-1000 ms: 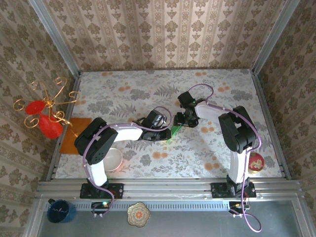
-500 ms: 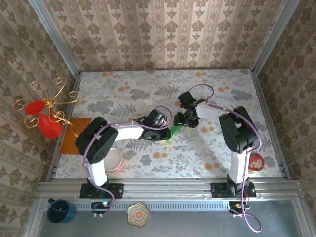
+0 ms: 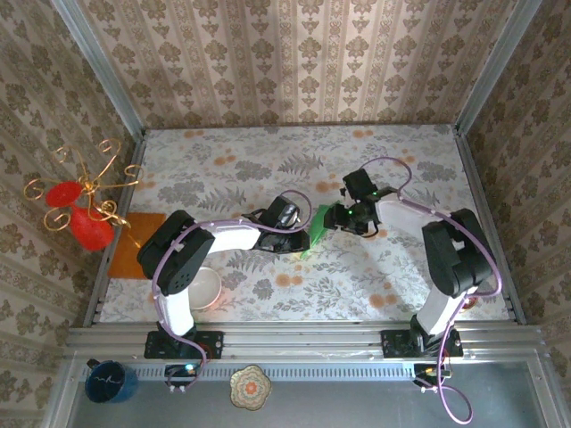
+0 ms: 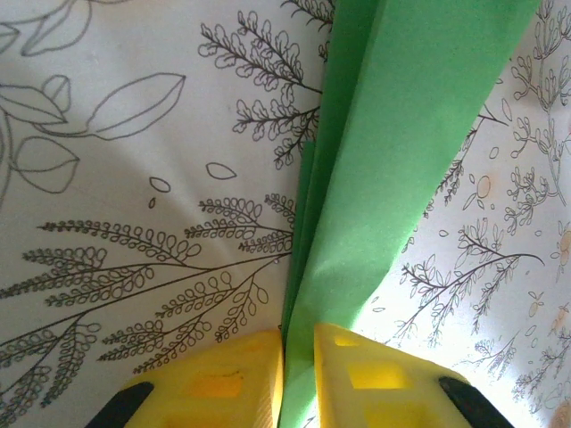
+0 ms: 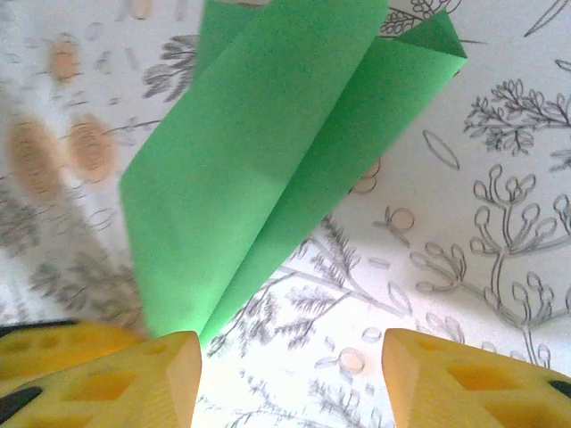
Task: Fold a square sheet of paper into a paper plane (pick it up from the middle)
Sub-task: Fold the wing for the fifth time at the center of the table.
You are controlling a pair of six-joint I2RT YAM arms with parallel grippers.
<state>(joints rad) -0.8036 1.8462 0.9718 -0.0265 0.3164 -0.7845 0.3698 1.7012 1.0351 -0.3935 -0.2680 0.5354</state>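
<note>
Paper [image 4: 393,134], green, creased lengthwise, long axis running straight away from left fingers [image 4: 223,383] pinched shut on its near end; right fingers [image 5: 464,374] apart, empty, facing its far end.

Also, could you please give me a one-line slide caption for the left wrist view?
Left gripper shut on the folded green paper, with the leaf-print table beyond.

Left hand [image 4: 299,374] is clamped narrow, right hand [image 5: 290,374] spread apart, both arms reaching inward.
</note>
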